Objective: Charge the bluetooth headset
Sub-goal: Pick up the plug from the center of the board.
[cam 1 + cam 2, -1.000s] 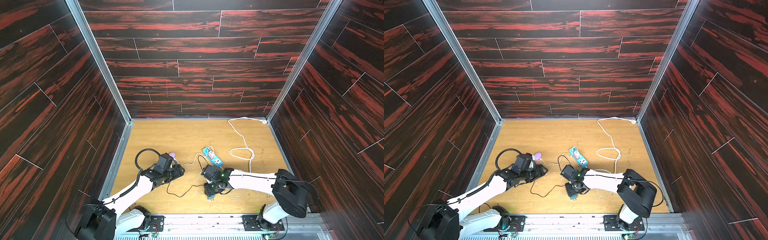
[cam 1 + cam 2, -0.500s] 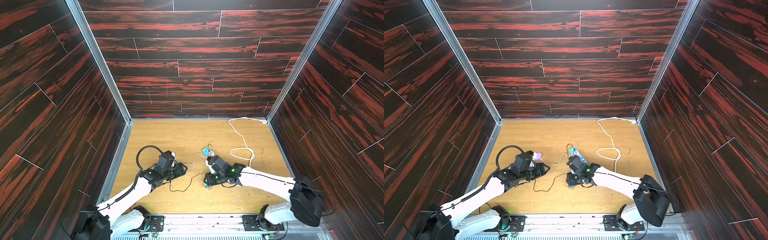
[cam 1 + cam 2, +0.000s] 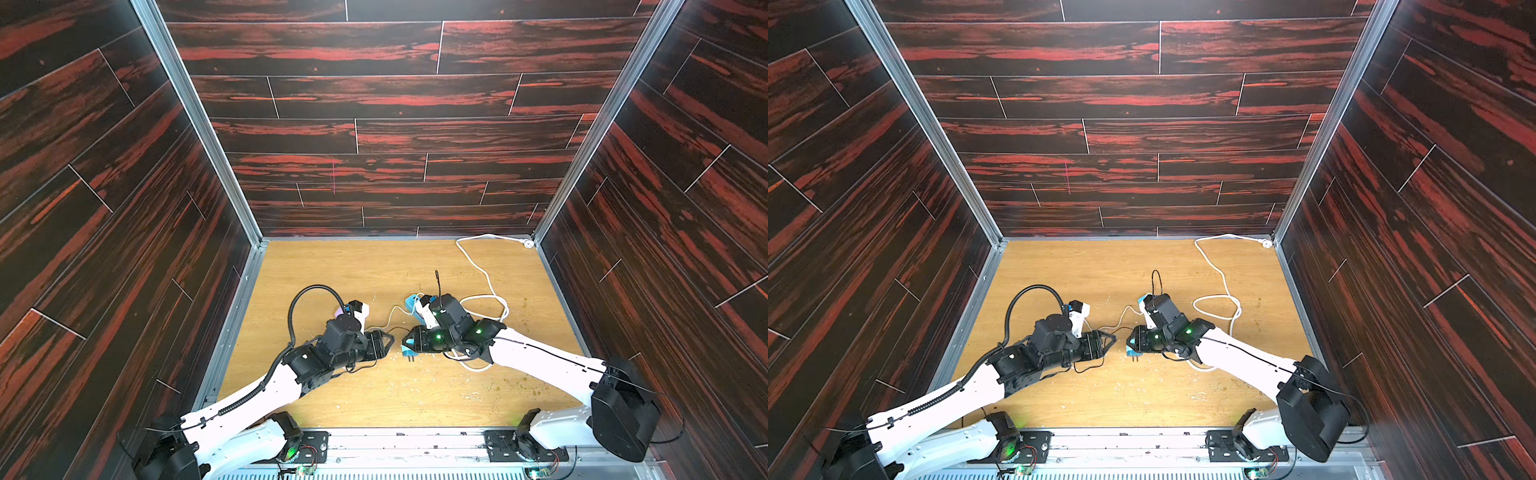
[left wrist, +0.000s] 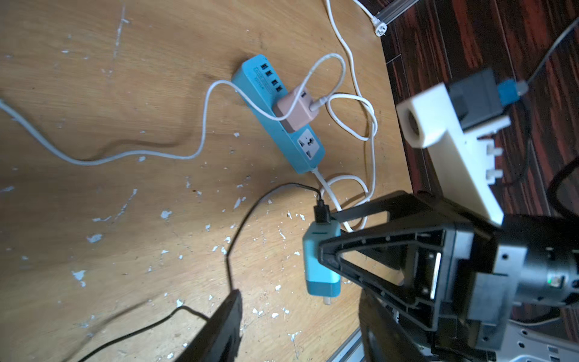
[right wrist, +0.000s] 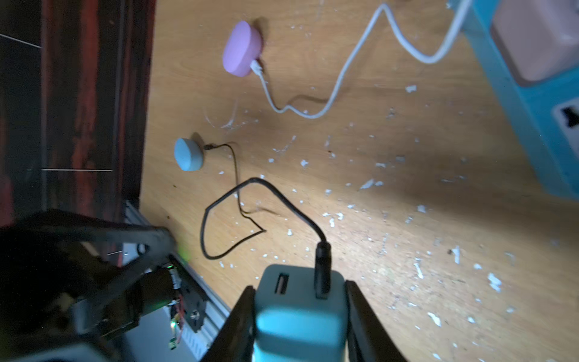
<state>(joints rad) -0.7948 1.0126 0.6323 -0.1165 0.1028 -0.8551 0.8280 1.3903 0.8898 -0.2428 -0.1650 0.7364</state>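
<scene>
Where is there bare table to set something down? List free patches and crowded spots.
Free: the far table between the back wall and the power strip, beside the white cord; the near strip along the front rail. Crowded: the middle, where left gripper, right gripper with its teal adapter and black cable meet.

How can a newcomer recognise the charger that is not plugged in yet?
On the wooden floor, look near the blue power strip at the right gripper. It holds a small teal charger with a black cable; the pink charger on the strip has a white cable.
</scene>
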